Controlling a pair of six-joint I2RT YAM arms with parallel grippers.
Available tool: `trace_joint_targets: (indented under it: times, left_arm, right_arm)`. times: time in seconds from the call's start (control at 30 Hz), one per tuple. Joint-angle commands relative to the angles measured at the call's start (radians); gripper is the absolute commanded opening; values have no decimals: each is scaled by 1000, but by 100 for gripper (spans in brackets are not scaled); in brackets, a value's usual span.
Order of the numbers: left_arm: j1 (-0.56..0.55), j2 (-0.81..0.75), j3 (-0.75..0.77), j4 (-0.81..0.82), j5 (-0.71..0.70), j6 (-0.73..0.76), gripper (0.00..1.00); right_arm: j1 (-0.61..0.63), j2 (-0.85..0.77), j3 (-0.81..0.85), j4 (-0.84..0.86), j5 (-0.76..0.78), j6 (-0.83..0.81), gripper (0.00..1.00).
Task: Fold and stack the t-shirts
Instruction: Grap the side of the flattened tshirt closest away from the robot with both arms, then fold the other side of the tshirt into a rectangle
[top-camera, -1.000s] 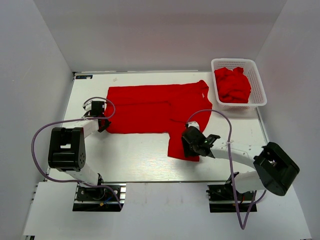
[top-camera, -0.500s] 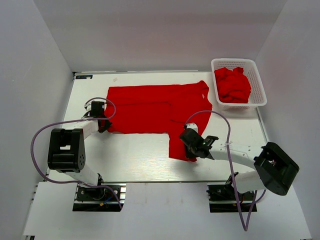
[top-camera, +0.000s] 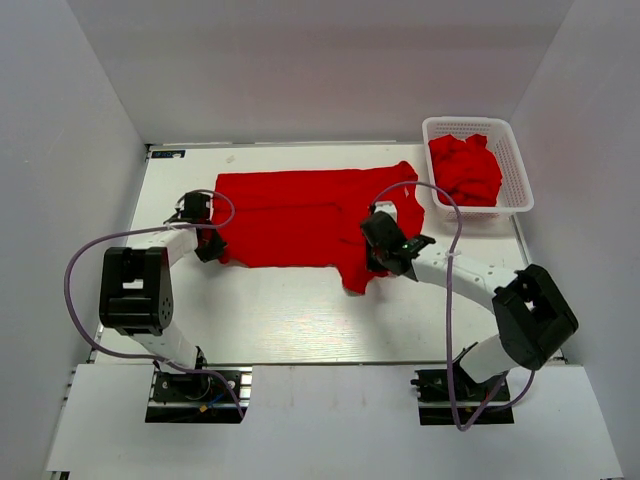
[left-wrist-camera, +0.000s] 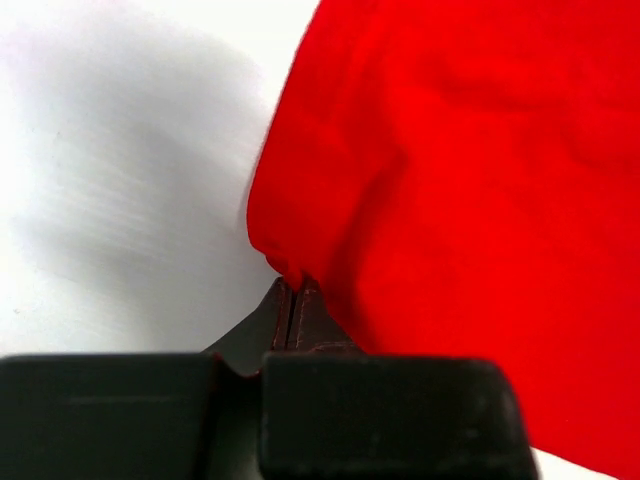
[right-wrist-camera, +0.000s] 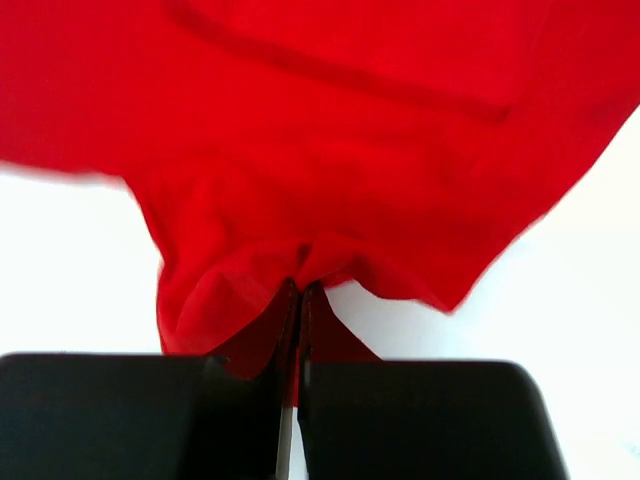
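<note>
A red t-shirt (top-camera: 300, 215) lies partly folded across the back half of the table. My left gripper (top-camera: 210, 245) is shut on its near left corner; in the left wrist view the cloth (left-wrist-camera: 470, 180) is pinched at the fingertips (left-wrist-camera: 293, 290). My right gripper (top-camera: 378, 262) is shut on the shirt's near right edge and holds it lifted over the shirt; the right wrist view shows the bunched cloth (right-wrist-camera: 340, 190) between the closed fingers (right-wrist-camera: 300, 300). More red t-shirts (top-camera: 465, 168) lie crumpled in the basket.
A white lattice basket (top-camera: 513, 175) stands at the back right corner of the table. White walls close in the table on the left, back and right. Purple cables loop from both arms.
My right gripper has carried the shirt's near right flap away from the table front, up and back over the shirt. My left gripper has stayed nearly in place at its corner.
</note>
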Motion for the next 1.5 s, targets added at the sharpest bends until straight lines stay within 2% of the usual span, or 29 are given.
trace_joint_targets:
  times: [0.0,0.27,0.43,0.9,1.23,1.47]
  left_arm:
    - [-4,7,81,-54,20,18,0]
    - [-4,84,257,-116,-22,18,0]
    - [5,185,386,-180,-68,18,0]
    - [34,372,685,-192,-36,69,0]
    - [34,406,695,-74,1,89,0]
    - [34,465,746,-80,-8,109,0]
  right_arm:
    - [-44,27,103,71,4,-64,0]
    - [-163,157,270,71,-21,-111,0]
    - [-220,231,402,65,-21,-141,0]
    - [-331,418,640,37,-87,-202,0]
    - [-375,518,752,37,-151,-240,0]
    - [-400,581,805,36,-171,-245,0]
